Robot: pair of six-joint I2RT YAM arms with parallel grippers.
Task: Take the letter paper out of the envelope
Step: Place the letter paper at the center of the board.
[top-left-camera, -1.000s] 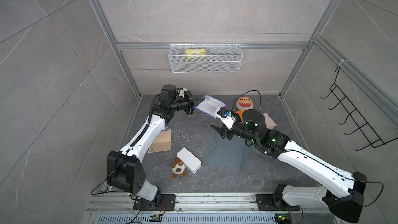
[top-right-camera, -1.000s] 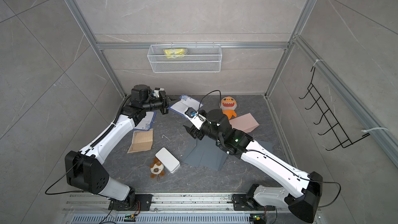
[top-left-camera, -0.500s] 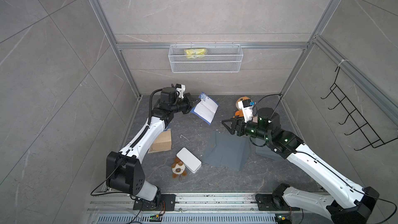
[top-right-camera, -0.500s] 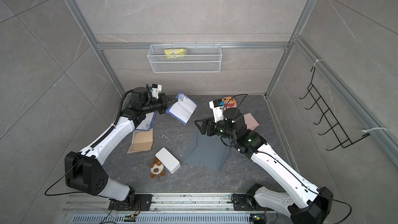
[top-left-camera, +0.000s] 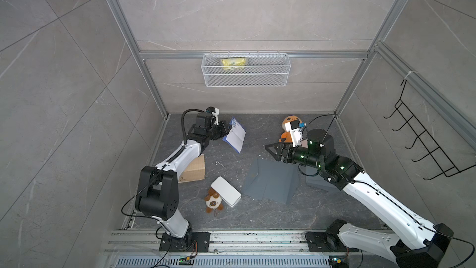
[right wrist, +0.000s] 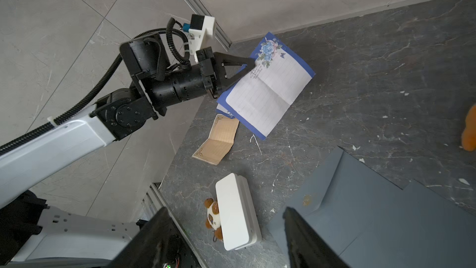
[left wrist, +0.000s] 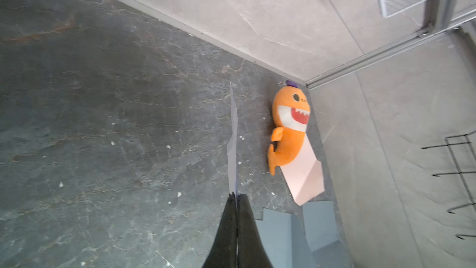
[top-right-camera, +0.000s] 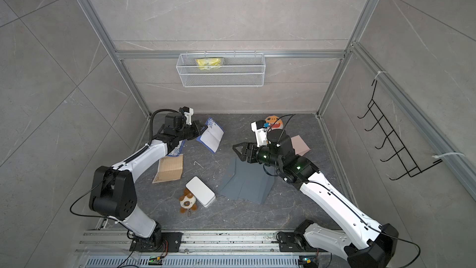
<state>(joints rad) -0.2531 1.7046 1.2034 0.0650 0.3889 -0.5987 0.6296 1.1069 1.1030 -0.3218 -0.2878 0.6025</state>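
**Letter paper free of the envelope, held aloft: extraction complete, placement pending**

The letter paper (right wrist: 268, 91), a lined sheet with a blue border and a floral corner, hangs in the air over the rear part of the counter (top-left-camera: 257, 215), well apart from the envelope (top-left-camera: 270, 181). It is creased across the middle and sags below the grip. The left end effector (right wrist: 251, 67) is clamped on the sheet's edge near the floral corner. The left wrist view shows the two jaws pressed together with the paper (left wrist: 233, 145) edge-on between them.

The grey envelope lies flat and unfolded at mid-counter, nothing showing inside it. The right end effector (top-left-camera: 270, 152) hovers near the envelope's far edge with its jaws apart and nothing between them. It does not touch the flap.

Judged step: the withdrawal itself is finished, and what remains is to set the sheet down. That calls for lowering the left arm until the hanging end meets bare counter, then laying the sheet flat before the jaws part. It should land clear of the tan sheet (top-left-camera: 194, 170) and the white box (top-left-camera: 226, 191) nearby.
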